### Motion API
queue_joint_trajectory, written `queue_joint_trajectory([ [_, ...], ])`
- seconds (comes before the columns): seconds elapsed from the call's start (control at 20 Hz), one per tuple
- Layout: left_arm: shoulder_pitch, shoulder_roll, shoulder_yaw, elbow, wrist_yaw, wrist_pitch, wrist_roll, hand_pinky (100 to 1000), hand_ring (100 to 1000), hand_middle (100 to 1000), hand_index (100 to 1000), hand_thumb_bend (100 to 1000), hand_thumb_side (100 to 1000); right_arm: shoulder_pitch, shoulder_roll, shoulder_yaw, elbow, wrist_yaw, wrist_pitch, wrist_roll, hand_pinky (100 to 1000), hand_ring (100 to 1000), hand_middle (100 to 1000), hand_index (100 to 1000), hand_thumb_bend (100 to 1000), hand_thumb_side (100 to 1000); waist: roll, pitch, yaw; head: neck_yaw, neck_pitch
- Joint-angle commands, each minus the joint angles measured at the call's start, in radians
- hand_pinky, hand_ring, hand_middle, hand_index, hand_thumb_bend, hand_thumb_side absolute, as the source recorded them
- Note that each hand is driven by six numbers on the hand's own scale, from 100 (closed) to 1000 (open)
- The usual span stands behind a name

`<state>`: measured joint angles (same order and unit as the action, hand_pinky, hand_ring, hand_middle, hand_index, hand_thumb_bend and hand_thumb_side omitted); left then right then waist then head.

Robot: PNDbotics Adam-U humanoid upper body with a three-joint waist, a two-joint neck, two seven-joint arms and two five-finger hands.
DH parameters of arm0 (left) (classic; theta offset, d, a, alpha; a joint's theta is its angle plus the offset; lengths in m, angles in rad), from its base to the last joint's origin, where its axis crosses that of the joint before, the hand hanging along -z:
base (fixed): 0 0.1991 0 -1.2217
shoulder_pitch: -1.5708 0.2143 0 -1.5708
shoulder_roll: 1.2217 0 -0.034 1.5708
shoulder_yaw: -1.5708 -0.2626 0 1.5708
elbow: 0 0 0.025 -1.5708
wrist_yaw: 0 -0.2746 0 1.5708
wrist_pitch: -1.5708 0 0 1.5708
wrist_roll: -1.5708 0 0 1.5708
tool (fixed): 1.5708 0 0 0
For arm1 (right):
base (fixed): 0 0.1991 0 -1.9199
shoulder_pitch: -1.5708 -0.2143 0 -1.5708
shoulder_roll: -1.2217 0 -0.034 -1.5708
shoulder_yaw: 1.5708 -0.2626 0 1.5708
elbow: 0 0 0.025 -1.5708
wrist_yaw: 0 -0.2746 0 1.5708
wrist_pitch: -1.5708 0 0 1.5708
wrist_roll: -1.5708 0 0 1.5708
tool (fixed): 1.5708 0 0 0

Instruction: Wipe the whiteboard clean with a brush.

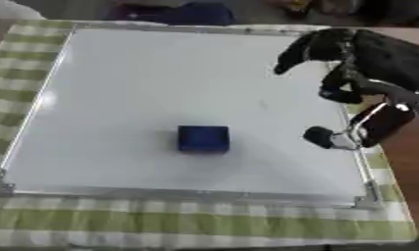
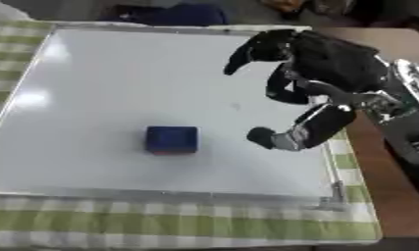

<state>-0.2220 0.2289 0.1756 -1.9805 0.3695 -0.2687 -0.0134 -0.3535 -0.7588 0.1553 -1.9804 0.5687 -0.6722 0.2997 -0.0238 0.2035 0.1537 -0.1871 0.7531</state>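
A small dark-blue rectangular brush (image 1: 203,138) is seen lying flat on the white, silver-framed whiteboard (image 1: 144,83), slightly below its middle. The board is laid on a green-and-white checked cloth (image 1: 204,228) covering the worktop. The black right hand (image 2: 320,63) is held above the board's right edge, well apart from the brush, its fingers (image 2: 247,51) loosely curved and spread, with nothing grasped.

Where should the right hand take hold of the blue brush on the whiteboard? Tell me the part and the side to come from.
Probably by its two opposite side faces, from above. The blue brush is a low block lying flat on the whiteboard, so only its top and sides are free. The right hand hangs open to the brush's right, apart from it; it would move left, then lower thumb and fingers on either side.
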Motion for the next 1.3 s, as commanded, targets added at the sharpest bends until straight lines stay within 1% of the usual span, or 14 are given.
queue_joint_trajectory([
  [0.05,-0.016,0.021,-0.004,-0.019,0.002,-0.001,-0.006,507,591,562,538,165,995,-0.027,-0.004,0.027,-0.02,0.034,0.008,0.052,792,837,795,100,337,824,0.0,-0.011,0.003,-0.005,-0.007],
  [0.2,-0.016,0.021,-0.005,-0.019,0.002,0.001,-0.008,507,591,562,538,165,995,-0.047,0.011,0.046,-0.02,0.052,0.032,0.094,798,851,814,100,359,807,-0.003,-0.011,0.007,-0.008,-0.006],
  [0.55,-0.018,0.021,-0.009,-0.019,0.005,0.005,-0.012,507,591,562,537,163,997,-0.084,0.045,0.091,-0.02,0.091,0.101,0.172,797,854,808,100,390,794,-0.007,-0.011,0.015,-0.02,-0.003],
  [0.7,-0.019,0.02,-0.011,-0.019,0.006,0.008,-0.015,507,591,562,536,161,999,-0.097,0.062,0.113,-0.02,0.114,0.134,0.196,787,848,797,100,363,824,-0.008,-0.011,0.02,-0.026,-0.003],
  [1.0,-0.023,0.018,-0.016,-0.019,0.01,0.01,-0.02,507,591,562,536,162,999,-0.13,0.089,0.14,-0.02,0.198,0.214,0.192,753,813,753,100,312,852,-0.011,-0.009,0.038,-0.042,-0.006],
  [1.15,-0.026,0.018,-0.018,-0.019,0.012,0.012,-0.023,507,591,562,535,163,998,-0.145,0.105,0.152,-0.016,0.244,0.241,0.194,728,798,765,100,294,870,-0.013,-0.008,0.046,-0.049,-0.005],
  [1.3,-0.028,0.018,-0.02,-0.019,0.015,0.014,-0.025,507,592,562,535,163,998,-0.159,0.124,0.16,0.012,0.288,0.256,0.196,702,786,785,100,288,878,-0.016,-0.008,0.054,-0.055,-0.002],
])
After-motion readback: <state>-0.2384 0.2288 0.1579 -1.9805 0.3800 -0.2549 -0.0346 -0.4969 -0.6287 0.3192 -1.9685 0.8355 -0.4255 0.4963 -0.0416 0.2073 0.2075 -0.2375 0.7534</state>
